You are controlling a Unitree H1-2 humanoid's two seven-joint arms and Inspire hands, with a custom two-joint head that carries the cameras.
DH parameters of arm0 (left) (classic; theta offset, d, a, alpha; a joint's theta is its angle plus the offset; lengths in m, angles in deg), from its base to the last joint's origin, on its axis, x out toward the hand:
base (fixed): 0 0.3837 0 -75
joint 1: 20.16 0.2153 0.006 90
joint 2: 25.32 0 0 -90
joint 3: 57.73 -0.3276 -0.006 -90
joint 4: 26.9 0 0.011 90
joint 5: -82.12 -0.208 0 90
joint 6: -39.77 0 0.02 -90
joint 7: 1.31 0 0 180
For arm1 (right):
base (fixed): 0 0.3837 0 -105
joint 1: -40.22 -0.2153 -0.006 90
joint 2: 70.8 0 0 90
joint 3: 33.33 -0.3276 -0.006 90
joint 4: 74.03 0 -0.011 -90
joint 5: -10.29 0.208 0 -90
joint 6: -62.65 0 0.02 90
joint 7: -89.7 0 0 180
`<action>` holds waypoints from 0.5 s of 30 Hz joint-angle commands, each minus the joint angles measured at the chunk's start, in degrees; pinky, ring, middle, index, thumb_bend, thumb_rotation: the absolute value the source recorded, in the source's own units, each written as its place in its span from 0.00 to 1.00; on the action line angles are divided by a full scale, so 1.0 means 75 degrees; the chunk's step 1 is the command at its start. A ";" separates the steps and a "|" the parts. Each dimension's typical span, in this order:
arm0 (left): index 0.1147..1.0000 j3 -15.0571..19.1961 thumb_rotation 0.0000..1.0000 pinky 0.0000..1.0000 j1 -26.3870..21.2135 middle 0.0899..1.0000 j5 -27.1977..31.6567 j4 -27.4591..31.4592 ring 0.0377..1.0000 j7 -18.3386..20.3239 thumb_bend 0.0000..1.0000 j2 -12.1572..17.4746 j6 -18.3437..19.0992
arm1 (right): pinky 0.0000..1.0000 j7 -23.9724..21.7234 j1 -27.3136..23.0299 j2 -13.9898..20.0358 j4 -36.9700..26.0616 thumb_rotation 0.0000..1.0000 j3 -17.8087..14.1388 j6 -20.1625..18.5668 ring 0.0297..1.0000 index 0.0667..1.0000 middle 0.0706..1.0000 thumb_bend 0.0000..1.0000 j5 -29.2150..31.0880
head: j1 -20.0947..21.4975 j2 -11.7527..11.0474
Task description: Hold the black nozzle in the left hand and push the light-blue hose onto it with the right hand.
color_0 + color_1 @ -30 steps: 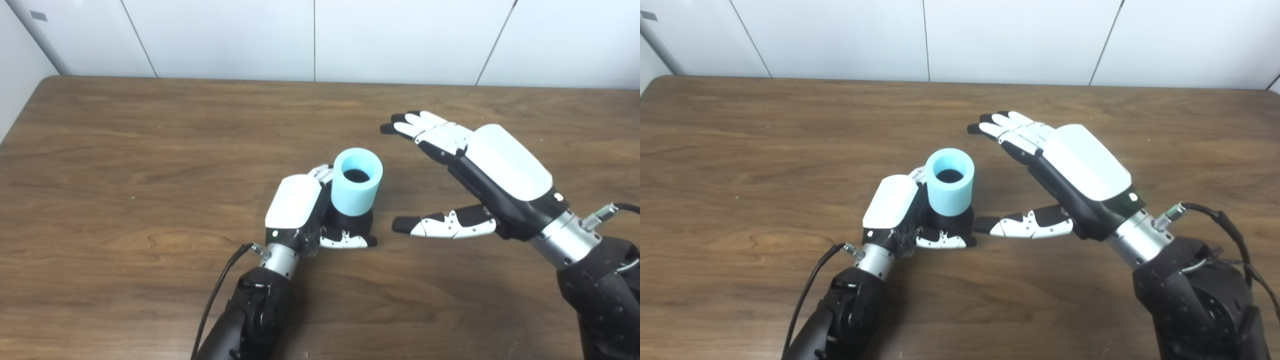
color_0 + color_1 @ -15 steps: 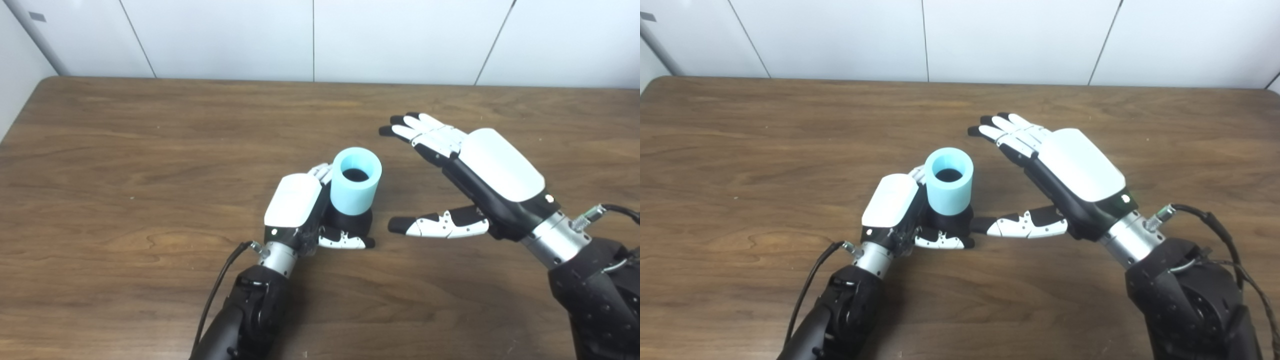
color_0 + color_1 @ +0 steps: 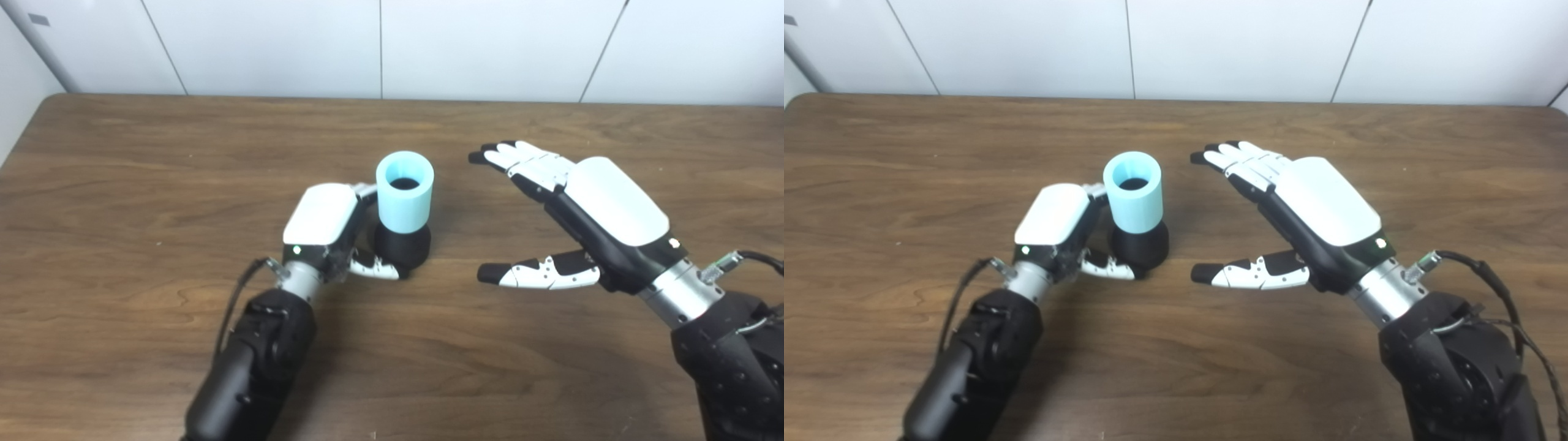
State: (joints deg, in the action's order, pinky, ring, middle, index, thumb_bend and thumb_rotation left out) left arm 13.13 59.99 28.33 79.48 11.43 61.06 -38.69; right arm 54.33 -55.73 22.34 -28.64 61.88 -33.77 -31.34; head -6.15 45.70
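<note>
- Left hand (image 3: pixel 324 220) is letting go of the black nozzle (image 3: pixel 402 248), thumb across its near side.
- Light-blue hose (image 3: pixel 404 193) sits upright on the nozzle, mid-table (image 3: pixel 122 184).
- Right hand (image 3: pixel 588 208) hovers to the right, fingers spread, holding nothing.

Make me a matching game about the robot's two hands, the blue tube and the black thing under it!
Things:
1. left hand
2. right hand
3. light-blue hose
4. black nozzle

States:
A. open, holding nothing
B. standing upright on top of the black part
C. letting go of the black part
D. resting on the wooden table, under the blue part

Pairs: 1-C, 2-A, 3-B, 4-D
</note>
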 commanded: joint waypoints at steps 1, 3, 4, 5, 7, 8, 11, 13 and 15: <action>0.68 0.0172 0.22 0.67 -0.0367 0.75 0.0147 0.0485 0.77 0.0141 1.00 0.0143 -0.0065 | 0.86 0.0296 -0.0091 0.0071 -0.0072 0.76 -0.0120 0.0159 0.93 0.89 0.91 0.54 0.0032 | 0.0000 0.0007; 0.67 0.0343 0.20 0.65 -0.0422 0.73 0.0293 0.0705 0.76 0.0345 1.00 0.0267 -0.0078 | 0.85 0.0315 -0.0087 0.0092 -0.0053 0.76 -0.0137 0.0149 0.93 0.90 0.91 0.54 0.0049 | 0.0000 0.0007; 0.67 0.0419 0.20 0.65 -0.0461 0.73 0.0399 0.0829 0.76 0.0554 1.00 0.0345 -0.0008 | 0.85 0.0346 -0.0082 0.0100 -0.0033 0.77 -0.0145 0.0164 0.93 0.90 0.91 0.54 0.0054 | 0.0000 0.0007; 0.68 0.0465 0.20 0.64 -0.0488 0.73 0.0463 0.0894 0.75 0.0703 1.00 0.0384 0.0041 | 0.85 0.0376 -0.0078 0.0110 -0.0011 0.77 -0.0149 0.0180 0.93 0.89 0.90 0.54 0.0058 | 0.0001 -0.0014; 0.69 0.0536 0.21 0.63 -0.0546 0.73 0.0571 0.1030 0.74 0.1076 1.00 0.0515 0.0147 | 0.85 0.0417 -0.0072 0.0140 0.0027 0.77 -0.0161 0.0189 0.93 0.89 0.90 0.54 0.0085 | -0.0019 -0.0027; 0.70 0.0563 0.22 0.63 -0.0536 0.73 0.0607 0.1050 0.74 0.1178 1.00 0.0573 0.0161 | 0.85 0.0421 -0.0074 0.0156 0.0037 0.77 -0.0168 0.0178 0.93 0.89 0.90 0.54 0.0095 | -0.0015 -0.0036; 0.73 0.0602 0.23 0.64 -0.0430 0.74 0.0591 0.1062 0.75 0.1317 1.00 0.0652 0.0190 | 0.85 0.0462 -0.0074 0.0202 0.0071 0.77 -0.0185 0.0191 0.92 0.89 0.90 0.54 0.0117 | -0.0001 -0.0038; 0.75 0.0626 0.25 0.65 -0.0347 0.76 0.0517 0.1097 0.76 0.1357 1.00 0.0665 0.0218 | 0.85 0.0496 -0.0072 0.0231 0.0095 0.76 -0.0195 0.0211 0.92 0.89 0.90 0.54 0.0144 | 0.0002 -0.0041; 0.77 0.0695 0.28 0.66 -0.0270 0.78 0.0478 0.1123 0.77 0.1300 1.00 0.0671 0.0214 | 0.84 0.0535 -0.0065 0.0265 0.0121 0.75 -0.0217 0.0229 0.91 0.89 0.90 0.55 0.0185 | 0.0034 -0.0039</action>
State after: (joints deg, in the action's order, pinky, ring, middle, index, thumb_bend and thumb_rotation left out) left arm 17.45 58.99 32.50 85.97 22.06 65.73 -37.08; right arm 56.45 -55.28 23.25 -27.10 61.19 -33.58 -30.52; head -5.89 45.35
